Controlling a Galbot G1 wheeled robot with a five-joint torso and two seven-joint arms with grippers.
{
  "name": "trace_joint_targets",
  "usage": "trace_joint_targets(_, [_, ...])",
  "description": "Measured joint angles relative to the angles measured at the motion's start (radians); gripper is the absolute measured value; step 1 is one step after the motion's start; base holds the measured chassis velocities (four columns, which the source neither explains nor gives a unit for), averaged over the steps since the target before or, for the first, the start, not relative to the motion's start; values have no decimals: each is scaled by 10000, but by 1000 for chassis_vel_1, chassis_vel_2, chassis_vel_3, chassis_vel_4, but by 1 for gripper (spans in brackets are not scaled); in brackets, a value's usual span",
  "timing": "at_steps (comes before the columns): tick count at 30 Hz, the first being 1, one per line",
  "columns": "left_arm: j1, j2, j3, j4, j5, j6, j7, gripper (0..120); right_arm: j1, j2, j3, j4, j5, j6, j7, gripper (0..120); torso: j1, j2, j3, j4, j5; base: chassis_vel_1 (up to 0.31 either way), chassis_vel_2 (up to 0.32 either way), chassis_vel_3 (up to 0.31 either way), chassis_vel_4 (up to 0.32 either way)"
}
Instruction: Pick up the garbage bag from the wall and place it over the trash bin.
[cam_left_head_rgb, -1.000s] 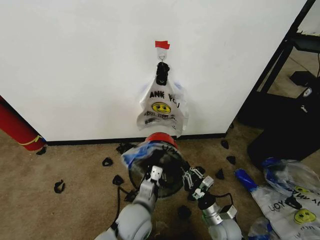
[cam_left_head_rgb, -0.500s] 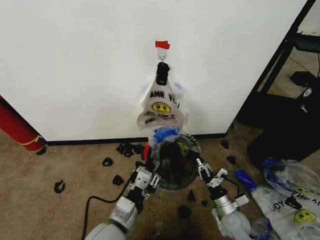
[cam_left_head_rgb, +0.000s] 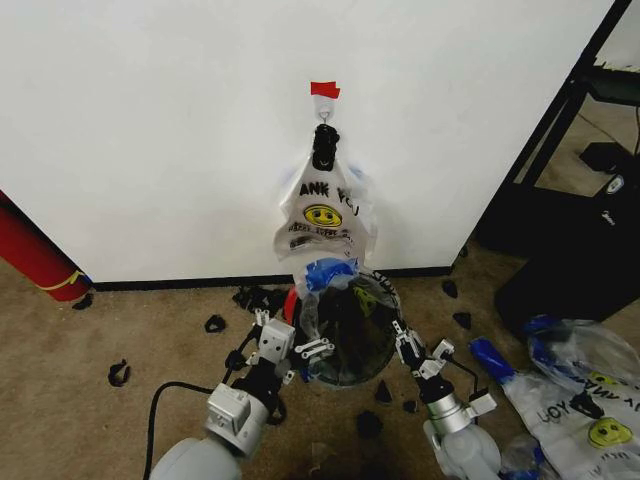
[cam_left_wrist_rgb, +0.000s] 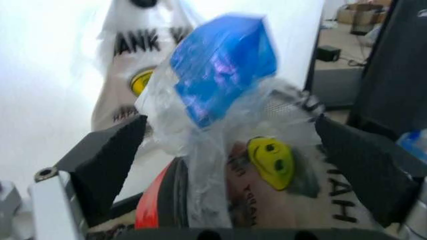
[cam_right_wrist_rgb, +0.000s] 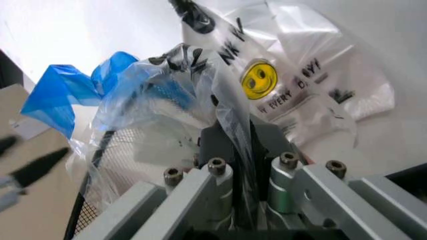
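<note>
The garbage bag (cam_left_head_rgb: 345, 300) is draped over the trash bin (cam_left_head_rgb: 345, 345), which stands at the wall (cam_left_head_rgb: 150, 130). The right gripper (cam_left_head_rgb: 405, 338) pinches the bag's film at the bin's right rim. The left gripper (cam_left_head_rgb: 300, 350), jaws spread wide and apparently empty, sits beside the left rim.
</note>
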Motion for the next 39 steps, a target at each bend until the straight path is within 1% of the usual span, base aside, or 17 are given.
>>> trace_joint_targets(5, [-215, -294, 114, 268, -42, 234, -593, 93, -113, 49, -3, 166, -404, 237, 76, 1, 0, 0, 0, 0, 0, 0, 0, 0, 0])
trace_joint_targets(9, [-320, -617, 93, 613, 817, 260, -981, 93, -170, 217, -75, 370, -1060, 754, 611, 1, 0, 0, 0, 0, 1, 0, 0, 0, 0])
trace_joint_targets(10, [-346, -732, 52, 765, 1238, 239, -1080, 92, -187, 297, -118, 462, -1362, 988, 879, 1, 0, 0, 0, 1, 1, 0, 0, 0, 0])
trace_joint_targets(13, [-375, -897, 5, 1024, 1942, 168, -1184, 86, -206, 400, -204, 592, -1969, 1371, 1209, 1, 0, 0, 0, 0, 1, 0, 0, 0, 0])
trace_joint_targets(14, [-375, -897, 5, 1024, 1942, 168, -1184, 86, -206, 400, -204, 592, -1969, 1371, 1209, 1, 0, 0, 0, 0, 1, 0, 0, 0, 0])
trace_joint_targets(17, [-397, -1079, -8, 1286, 2603, 66, -1339, 81, -235, 496, -273, 726, -2649, 1729, 1500, 1, 0, 0, 0, 1, 0, 0, 0, 0, 0])
trace_joint_targets(22, [-395, -1363, -10, 1427, 2930, 38, -1571, 73, -270, 616, -329, 744, -3582, 2197, 1777, 1, 0, 0, 0, 0, 1, 0, 0, 0, 0])
trace_joint_targets(24, [-366, -1462, -16, 1459, 3015, 41, -1623, 68, -283, 658, -352, 772, -3886, 2342, 1923, 1, 0, 0, 0, 1, 0, 0, 0, 0, 0])
trace_joint_targets(25, [-331, -1517, -23, 1463, 3064, 43, -1632, 61, -283, 691, -369, 794, -4095, 2443, 2046, 1, 0, 0, 0, 0, 0, 0, 0, 0, 0])
trace_joint_targets(26, [-317, -1534, -25, 1462, 3074, 44, -1634, 59, -283, 701, -372, 800, -4142, 2463, 2081, 1, 0, 0, 0, 0, 0, 0, 0, 0, 0])
trace_joint_targets(29, [-218, -1638, -69, 1463, 3092, 47, -1661, 46, -249, 751, -383, 852, -4336, 2559, 2327, 1, 0, 0, 0, 1, 0, 0, 0, 0, 0])
trace_joint_targets(30, [-218, -1638, -69, 1463, 3092, 47, -1661, 46, -249, 751, -383, 852, -4336, 2559, 2327, 1, 0, 0, 0, 1, 0, 0, 0, 0, 0])
trace_joint_targets(33, [-159, -1706, -130, 1472, 3083, 47, -1685, 36, -222, 763, -379, 860, -4407, 2610, 2409, 1, 0, 0, 0, 1, 0, 0, 0, 0, 0])
trace_joint_targets(34, [-145, -1718, -143, 1472, 3075, 47, -1690, 36, -218, 764, -377, 862, -4418, 2618, 2420, 1, 0, 0, 0, 0, 0, 0, 0, 0, 0])
trace_joint_targets(35, [-103, -1738, -171, 1467, 3046, 45, -1701, 29, -214, 766, -373, 865, -4428, 2627, 2445, 1, 0, 0, 0, 0, 0, 0, 0, 0, 0])
trace_joint_targets(38, [-52, -1743, -217, 1405, 2996, 42, -1718, 34, -212, 770, -352, 859, -4437, 2643, 2451, 1, 0, 0, 0, 1, 0, 0, 0, 0, 0])
trace_joint_targets(39, [-33, -1734, -244, 1351, 2931, 27, -1739, 40, -210, 784, -333, 825, -4458, 2665, 2451, 1, 0, 0, 0, 1, 0, 0, 0, 0, 0])
